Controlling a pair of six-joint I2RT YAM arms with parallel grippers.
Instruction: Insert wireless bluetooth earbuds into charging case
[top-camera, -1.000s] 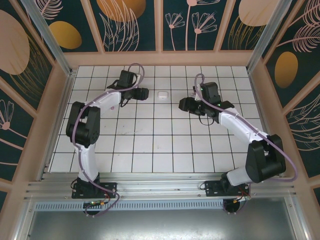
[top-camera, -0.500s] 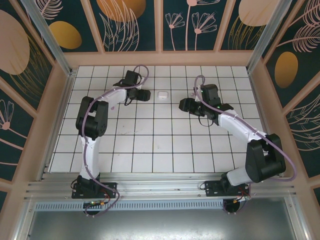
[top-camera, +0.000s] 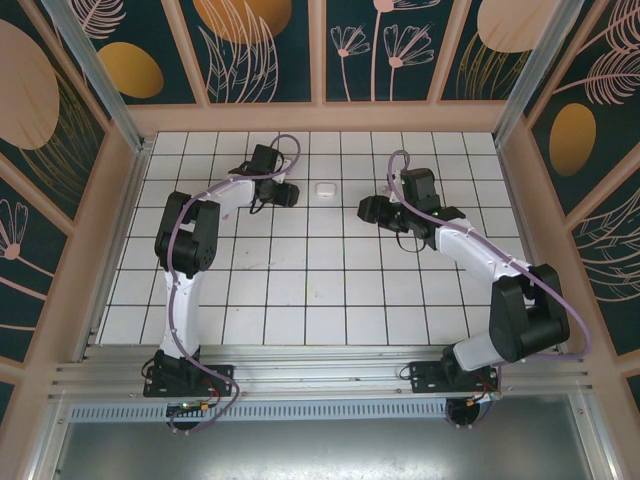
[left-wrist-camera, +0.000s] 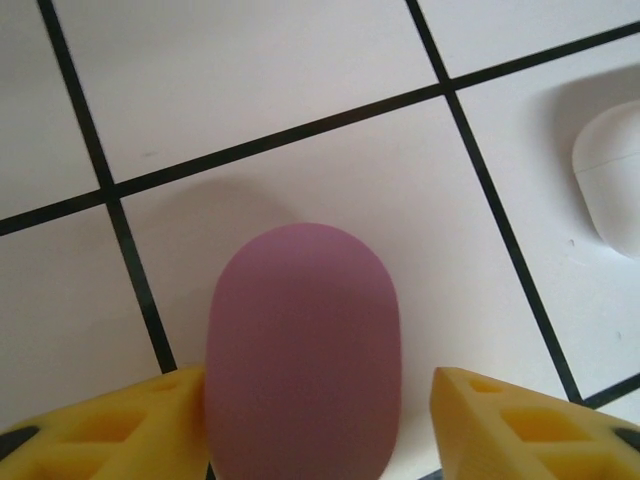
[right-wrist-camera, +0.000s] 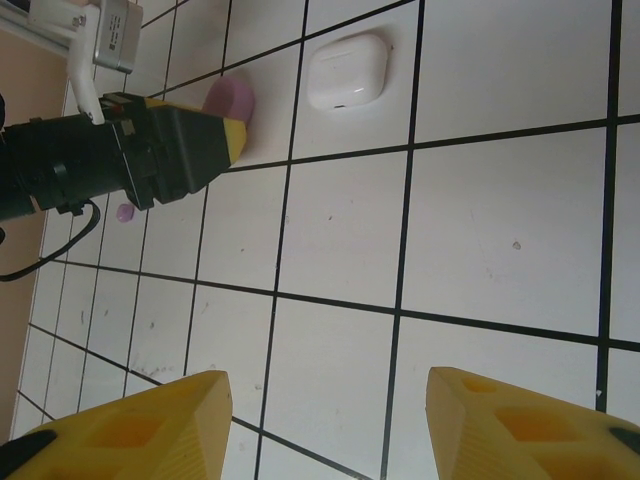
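Note:
The charging case (top-camera: 324, 188) is a glossy white rounded box lying shut on the tiled floor at the back centre, also seen in the left wrist view (left-wrist-camera: 610, 180) and the right wrist view (right-wrist-camera: 347, 72). The earbuds are out of view. My left gripper (top-camera: 293, 192) is low, just left of the case. Its yellow fingers straddle a thick purple oval piece (left-wrist-camera: 303, 350): the left finger (left-wrist-camera: 150, 425) touches it and the right finger (left-wrist-camera: 520, 425) stands clear of it. My right gripper (top-camera: 362, 208) hovers right of the case, open, with bare tile between its fingers (right-wrist-camera: 120, 430).
The purple oval piece (right-wrist-camera: 230, 98) lies one tile left of the case. A small purple speck (right-wrist-camera: 124, 212) lies on the floor beside the left gripper's black body (right-wrist-camera: 150, 150). Wooden walls ring the white tiled floor (top-camera: 320, 290).
My left arm has folded and brought its gripper down beside the case, and its jaws have narrowed around the purple piece. The right arm has barely moved.

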